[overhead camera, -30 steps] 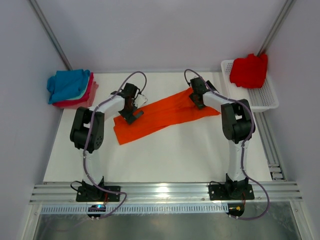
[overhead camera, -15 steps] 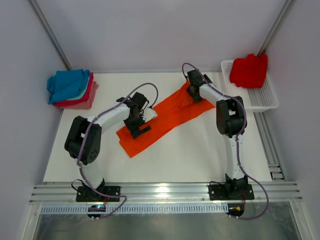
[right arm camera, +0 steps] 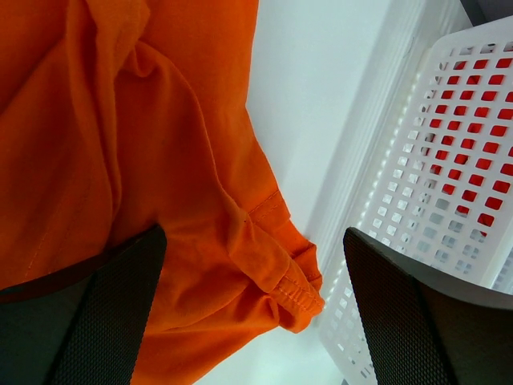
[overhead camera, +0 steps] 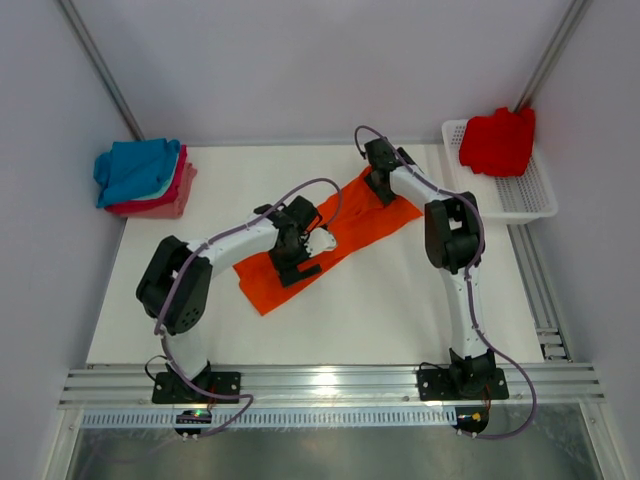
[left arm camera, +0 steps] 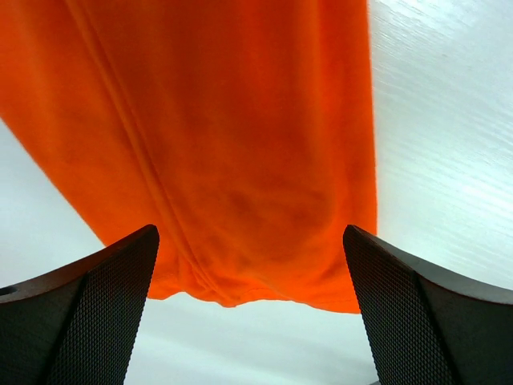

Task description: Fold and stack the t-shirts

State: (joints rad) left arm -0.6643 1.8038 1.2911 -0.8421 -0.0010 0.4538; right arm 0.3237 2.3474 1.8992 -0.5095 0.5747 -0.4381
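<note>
On a white table (overhead camera: 400, 310) boxed in by pale walls, one orange t-shirt (overhead camera: 350, 225) is lying as a long narrow band, its long axis running from the left gripper (overhead camera: 299, 260) to the right gripper (overhead camera: 378, 183). Both grippers are gaping wide, grasping nothing. The left is hovering over the band's near end, cloth stretching ahead of its fingers, while the right is hovering at the far end, the hem directly beneath. One basket (overhead camera: 530, 200), just beside the right gripper, is holding one red t-shirt (overhead camera: 498, 140). Well apart from the left gripper, one stack (overhead camera: 140, 175) is showing blue, teal and pink layers.
</note>
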